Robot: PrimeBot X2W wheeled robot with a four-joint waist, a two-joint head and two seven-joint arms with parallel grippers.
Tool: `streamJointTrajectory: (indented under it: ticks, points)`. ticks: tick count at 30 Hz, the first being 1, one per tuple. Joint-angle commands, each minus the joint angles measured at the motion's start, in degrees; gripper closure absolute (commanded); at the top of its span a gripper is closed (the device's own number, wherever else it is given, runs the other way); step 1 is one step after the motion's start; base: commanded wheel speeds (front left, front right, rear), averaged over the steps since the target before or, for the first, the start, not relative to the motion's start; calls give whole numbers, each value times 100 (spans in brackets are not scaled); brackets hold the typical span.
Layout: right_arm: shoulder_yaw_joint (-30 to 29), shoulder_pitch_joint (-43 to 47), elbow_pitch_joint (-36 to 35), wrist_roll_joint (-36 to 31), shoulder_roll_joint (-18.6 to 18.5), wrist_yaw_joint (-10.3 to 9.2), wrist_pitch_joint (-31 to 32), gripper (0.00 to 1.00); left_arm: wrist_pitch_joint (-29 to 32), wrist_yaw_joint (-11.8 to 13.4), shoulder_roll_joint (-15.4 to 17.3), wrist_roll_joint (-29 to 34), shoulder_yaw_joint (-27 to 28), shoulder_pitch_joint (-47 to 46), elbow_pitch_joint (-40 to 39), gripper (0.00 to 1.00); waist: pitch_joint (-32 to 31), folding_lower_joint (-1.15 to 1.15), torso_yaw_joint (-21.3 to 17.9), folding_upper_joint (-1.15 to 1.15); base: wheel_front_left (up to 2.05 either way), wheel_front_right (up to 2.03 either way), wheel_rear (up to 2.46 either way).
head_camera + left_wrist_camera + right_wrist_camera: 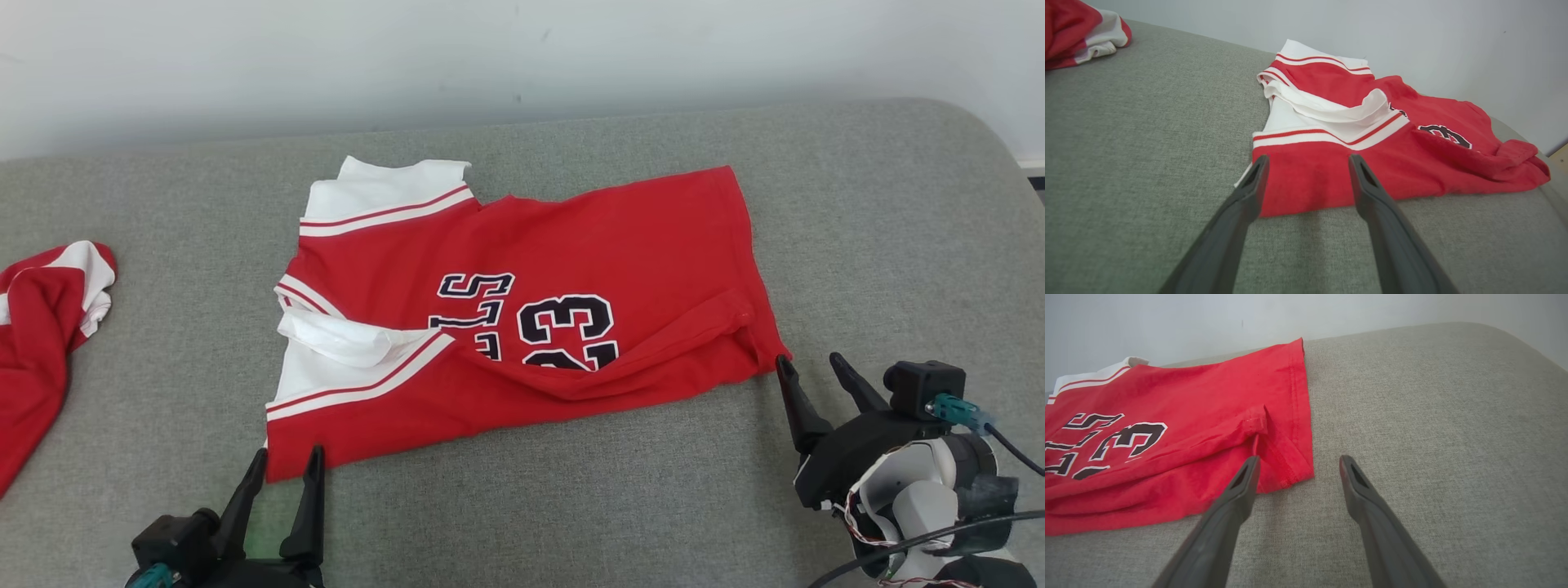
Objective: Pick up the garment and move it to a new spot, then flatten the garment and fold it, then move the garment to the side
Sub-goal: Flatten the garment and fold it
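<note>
Garment is laid half-folded mid grey surface; judged soft, light, limp. Left claw and right claw are spread wide, nothing held, parked at near corners; those corners are best pinched.

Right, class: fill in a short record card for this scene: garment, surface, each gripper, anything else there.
Garment: red jersey, white trim, near edge folded over its number
Surface: grey fabric cushion
Left gripper: open, at jersey's near left corner
Right gripper: open, at near right corner
Other: second red-and-white garment, far left, crumpled
</note>
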Motion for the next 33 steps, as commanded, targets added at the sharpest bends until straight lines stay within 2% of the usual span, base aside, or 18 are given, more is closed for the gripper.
streamJointTrajectory:
  ticks: [1, 9, 12, 21, 22, 23, 24, 25, 26, 33]
  points:
    - [-25, -26, 25, -100, 60, -2, 22, 0, -26, -39, 11, 96, 32, -39, 73, 0, 6, 1, 2, 0, 0, 0, 0]
    - [-30, -222, 317, -289, 259, -2, 106, 0, -27, -83, 25, 381, 35, -299, 480, 0, 81, 1, 71, 0, 0, 0, 0]
    - [68, -369, 452, -621, 164, -3, 42, 0, -27, -77, 51, 493, 47, -385, 625, 0, 141, 1, 71, 0, 0, 0, 0]
    - [-45, -738, 1129, -1062, 356, -2, -51, 0, -26, -73, 24, 788, 38, -586, 989, 0, 307, 1, 89, 0, 0, 0, 0]
    - [-46, -760, 1199, -1041, 388, -2, -32, 0, -25, -83, 21, 800, 29, -614, 1000, 8, 316, 1, 91, 0, 0, 0, 0]
    - [-41, -794, 1260, -1043, 404, -2, -39, 35, -17, -81, 9, 794, 37, -640, 1005, 54, 325, 1, 93, 0, 0, 0, 0]
    - [-37, -833, 1317, -1045, 414, -2, -65, 65, -16, -86, 0, 805, 38, -644, 1015, 66, 332, 1, 96, 0, 0, 0, 0]
    - [-32, -856, 1382, -1037, 436, -3, -88, 100, -16, -95, -4, 823, 38, -642, 1020, 88, 336, 1, 101, 0, 0, 0, 0]
    - [-23, -873, 1440, -1029, 459, -2, -112, 100, -16, -101, -5, 825, 42, -640, 1015, 100, 338, 1, 107, 0, 0, 0, 0]
    - [-56, -876, 1715, -945, 497, -3, -384, 100, -18, -131, -4, 883, 74, -527, 1010, 100, 221, 1, 189, 0, 0, 0, 0]
